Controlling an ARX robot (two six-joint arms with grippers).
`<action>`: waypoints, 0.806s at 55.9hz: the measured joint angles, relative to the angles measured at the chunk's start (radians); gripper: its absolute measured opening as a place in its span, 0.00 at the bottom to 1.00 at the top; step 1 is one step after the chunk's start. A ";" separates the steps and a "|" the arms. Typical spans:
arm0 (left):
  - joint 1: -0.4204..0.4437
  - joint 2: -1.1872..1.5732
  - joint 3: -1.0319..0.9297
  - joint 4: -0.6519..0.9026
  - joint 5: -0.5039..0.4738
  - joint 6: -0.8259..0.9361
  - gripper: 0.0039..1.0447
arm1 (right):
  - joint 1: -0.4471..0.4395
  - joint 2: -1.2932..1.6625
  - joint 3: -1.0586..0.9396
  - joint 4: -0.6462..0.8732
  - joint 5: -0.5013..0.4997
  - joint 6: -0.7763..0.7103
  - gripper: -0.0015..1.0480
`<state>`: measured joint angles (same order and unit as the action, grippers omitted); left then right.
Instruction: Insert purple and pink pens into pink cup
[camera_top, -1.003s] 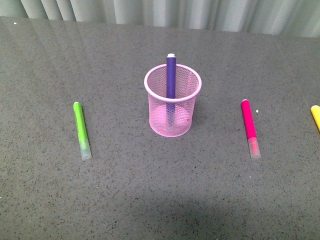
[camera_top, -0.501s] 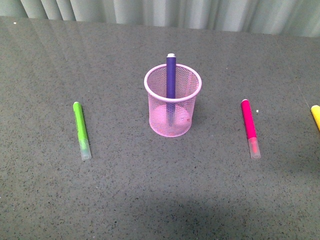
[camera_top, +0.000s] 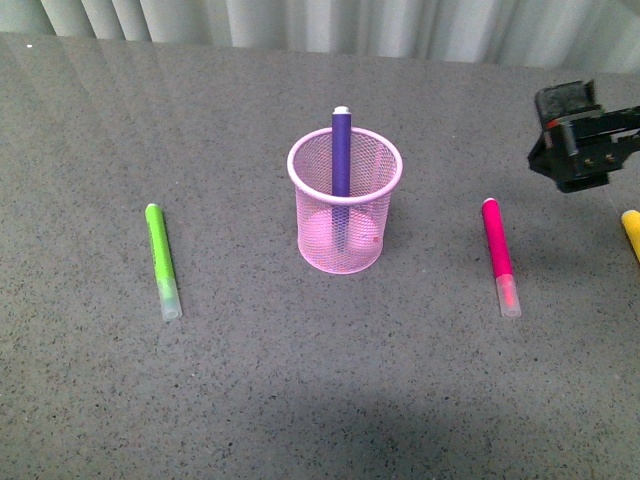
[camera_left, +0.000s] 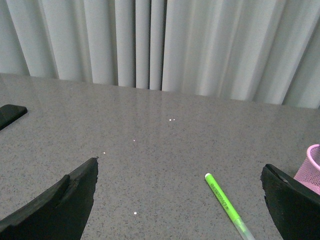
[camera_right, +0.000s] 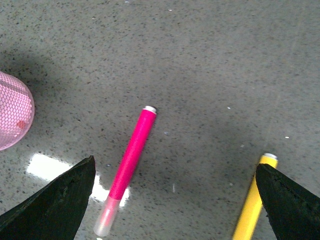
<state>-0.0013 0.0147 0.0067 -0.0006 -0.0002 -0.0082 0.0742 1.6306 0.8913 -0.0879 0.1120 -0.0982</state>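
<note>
The pink cup (camera_top: 345, 225) stands upright mid-table, and the purple pen (camera_top: 342, 150) stands inside it with its end above the rim. On the table to the cup's right lies the pink pen (camera_top: 497, 250), clear cap toward the front. My right arm (camera_top: 580, 135) hovers above and behind it. In the right wrist view the right gripper (camera_right: 175, 200) is open and empty, with the pink pen (camera_right: 129, 160) near one finger and the cup's edge (camera_right: 12, 117) at the side. My left gripper (camera_left: 180, 200) is open and empty; the cup's rim (camera_left: 312, 167) shows beside one finger.
A lime green marker (camera_top: 160, 255) lies to the left of the cup, and it also shows between the left fingers as the green marker (camera_left: 225, 207). A yellow marker (camera_top: 632, 232) lies at the right edge, and this yellow marker (camera_right: 255, 200) is by the right finger. A curtain hangs behind the table.
My right arm has come into the front view at the upper right, above the pink pen. The cup and all the pens lie as before.
</note>
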 joint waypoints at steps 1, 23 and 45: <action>0.000 0.000 0.000 0.000 0.000 0.000 0.93 | 0.005 0.014 0.007 0.001 0.000 0.008 0.93; 0.000 0.000 0.000 0.000 0.000 0.000 0.93 | 0.024 0.274 0.153 0.030 0.034 0.053 0.93; 0.000 0.000 0.000 0.000 0.000 0.000 0.93 | 0.034 0.388 0.232 0.030 0.045 0.058 0.93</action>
<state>-0.0013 0.0147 0.0067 -0.0006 -0.0002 -0.0078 0.1085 2.0186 1.1229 -0.0578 0.1574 -0.0406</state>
